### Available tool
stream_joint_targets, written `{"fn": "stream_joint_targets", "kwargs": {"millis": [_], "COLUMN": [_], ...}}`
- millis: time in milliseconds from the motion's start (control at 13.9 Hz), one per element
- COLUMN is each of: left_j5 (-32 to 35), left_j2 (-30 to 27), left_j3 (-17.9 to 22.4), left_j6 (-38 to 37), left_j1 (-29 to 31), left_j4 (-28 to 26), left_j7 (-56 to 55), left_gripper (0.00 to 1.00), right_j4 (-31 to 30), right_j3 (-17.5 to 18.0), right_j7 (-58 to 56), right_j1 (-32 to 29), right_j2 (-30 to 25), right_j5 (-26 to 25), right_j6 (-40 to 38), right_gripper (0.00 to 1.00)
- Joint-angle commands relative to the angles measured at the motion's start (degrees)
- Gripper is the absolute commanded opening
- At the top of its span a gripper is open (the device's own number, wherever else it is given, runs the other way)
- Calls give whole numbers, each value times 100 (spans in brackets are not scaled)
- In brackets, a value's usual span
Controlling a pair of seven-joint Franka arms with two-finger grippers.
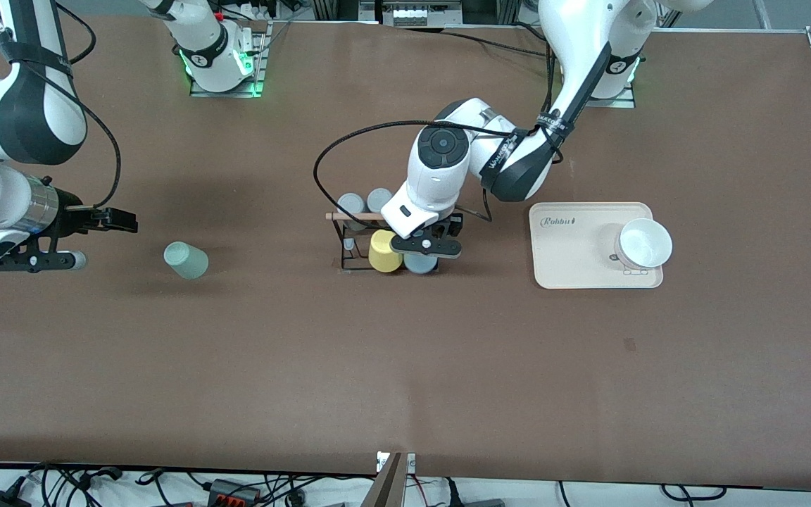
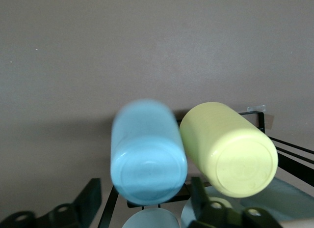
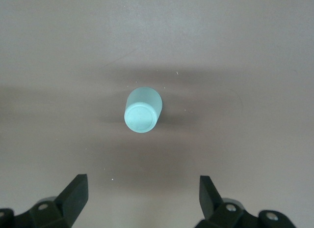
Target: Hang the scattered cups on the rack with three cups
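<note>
mint cup (image 1: 186, 260) upside down on table, blue cup (image 2: 147, 154) on black rack (image 1: 349, 246) beside grey cups (image 1: 350, 204)

One rack (image 1: 363, 243) stands mid-table, and on it I count three grey cups (image 1: 350, 205), one yellow cup (image 1: 384, 251) and one blue cup (image 1: 420, 263). One mint cup (image 1: 186, 260) sits on the table toward the right arm's end from the rack. Toward the left arm's end, one tray (image 1: 574, 257) carries one white bowl (image 1: 645, 243).

Brown table (image 1: 448, 366) carries: black wire rack (image 1: 356, 243) at centre; mint green cup (image 1: 186, 260) toward the right arm's end; cream tray (image 1: 567, 253) toward the left arm's end
</note>
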Motion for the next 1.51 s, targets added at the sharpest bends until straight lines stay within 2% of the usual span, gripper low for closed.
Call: {"fn": "stream_joint_targets", "kwargs": {"millis": [0, 216, 360, 504, 648, 792, 1008, 1152, 1296, 1440], "left_j5": [103, 111, 138, 138, 138, 138, 129, 77, 68, 77], "left_j2": [29, -84, -408, -882, -1427, -1858, -2255, -2457, -2581, -2616], "left_j3": [26, 44, 96, 114, 97, 79, 70, 70, 53, 53], "left_j6": [-34, -130, -261, -908, -1954, -2545, -3379, -4038, -4305, -4140], "left_j1": [-55, -38, 50, 312, 864, 1515, 2543, 3123, 3677, 3812], "left_j4": [115, 106, 106, 97, 97, 79, 97, 123, 263, 343], "left_j7": [-41, -50, 204, 590, 1300, 2170, 3558, 4061, 4702, 5363], "left_gripper": [100, 100, 100, 100, 100, 100, 100, 100, 100, 100], "right_j4": [-186, -493, -809, -969, -969, -969, -978, -978, -978, -987], "right_j3": [23, 23, 14, 14, 23, 23, 23, 31, 31, 31], "right_j7": [74, 74, 74, 74, 74, 74, 82, 82, 82, 82], "right_j1": [21, 39, 161, 162, 162, 162, 153, 162, 162, 170], "right_j2": [-30, -12, 5, 198, 400, 619, 866, 1033, 1182, 1262], "right_j5": [13, 13, 13, 22, 22, 22, 39, 48, 48, 48], "right_j6": [167, 482, 904, 1291, 1529, 1722, 1916, 2022, 2118, 2110], "right_gripper": [100, 100, 100, 100, 100, 100, 100, 100, 100, 100]}}
